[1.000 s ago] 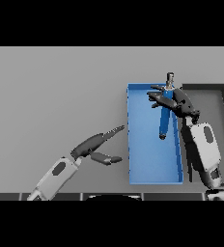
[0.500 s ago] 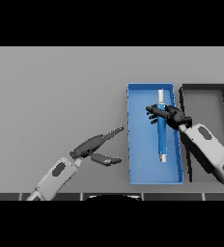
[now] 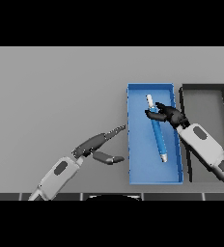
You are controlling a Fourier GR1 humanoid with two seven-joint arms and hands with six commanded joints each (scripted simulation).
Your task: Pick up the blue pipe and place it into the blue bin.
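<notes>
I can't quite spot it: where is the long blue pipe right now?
In the head view, the long blue pipe lies lengthwise inside the blue bin on the right, with the right hand at its upper part.

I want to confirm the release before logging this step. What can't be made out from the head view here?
- Whether the right robot hand grips or only touches the blue pipe: its curled fingers cover the contact.
- Whether the pipe lies flat on the floor of the blue bin: a top-down view shows no height.
- The dark tray interior: partly covered by the right arm, cut off at the picture's right edge.
- The left robot hand hangs open, apart from the bin.
</notes>
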